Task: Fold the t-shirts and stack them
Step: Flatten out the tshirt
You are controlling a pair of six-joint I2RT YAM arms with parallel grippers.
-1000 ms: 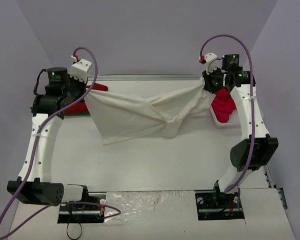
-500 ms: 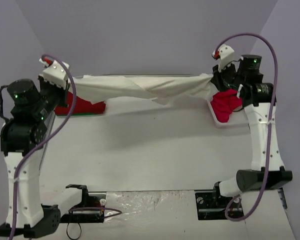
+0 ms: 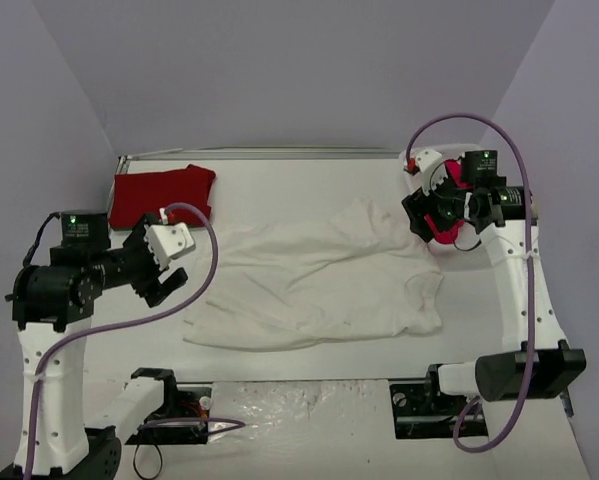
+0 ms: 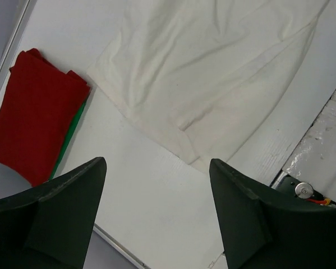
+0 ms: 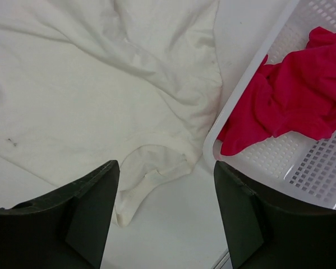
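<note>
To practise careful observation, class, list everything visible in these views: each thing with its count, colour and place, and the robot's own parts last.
cream-white t-shirt: one, cream-white, spread out mid-table
red t-shirt: one, red, folded, far left of the table
green item: one, green, only an edge shows under the red t-shirt
pinkish-red t-shirt: one, pinkish-red, crumpled in the basket
basket: one, white lattice, far right of the table
table: one, white
left gripper: one, dark fingers, open, holding nothing
right gripper: one, dark fingers, open, holding nothing
</note>
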